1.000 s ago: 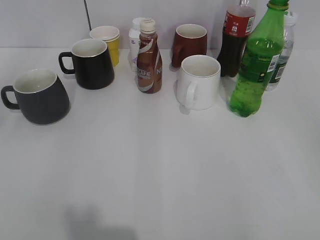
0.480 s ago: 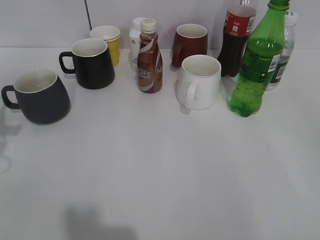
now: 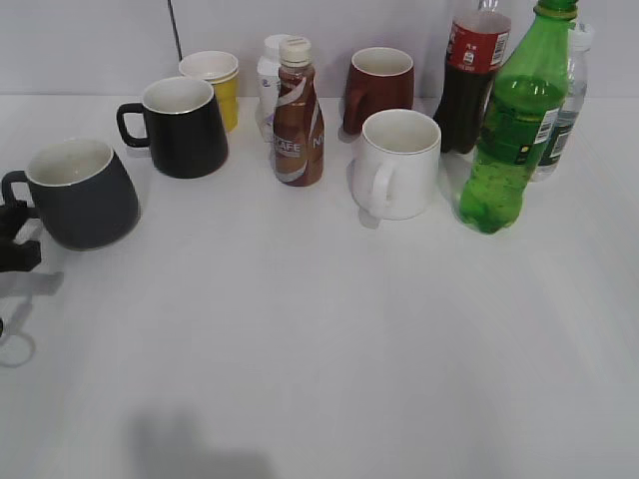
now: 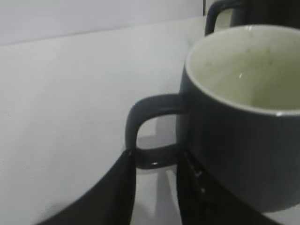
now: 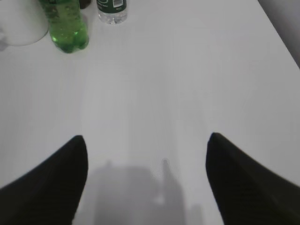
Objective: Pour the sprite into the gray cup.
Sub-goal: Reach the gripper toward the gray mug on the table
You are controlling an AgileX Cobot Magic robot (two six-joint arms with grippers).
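The sprite (image 3: 504,130) is a tall green bottle standing at the right back of the table; its lower part also shows in the right wrist view (image 5: 65,23). The gray cup (image 3: 80,195) stands upright at the far left, handle pointing left. My left gripper (image 3: 18,239) comes in at the left edge beside that handle. In the left wrist view the cup (image 4: 243,131) fills the right side and the open jaws (image 4: 157,157) sit at the lower part of its handle, not closed on it. My right gripper (image 5: 147,140) is open and empty over bare table, well short of the sprite.
A black mug (image 3: 185,128), a yellow cup (image 3: 215,85), a brown coffee bottle (image 3: 298,120), a maroon mug (image 3: 379,88), a white mug (image 3: 399,165), a cola bottle (image 3: 471,75) and a clear water bottle (image 3: 561,110) stand across the back. The white table (image 3: 329,349) lies in front.
My left gripper has come into the exterior view from the left edge and reached the gray cup's handle. The cup and the bottles have not moved.
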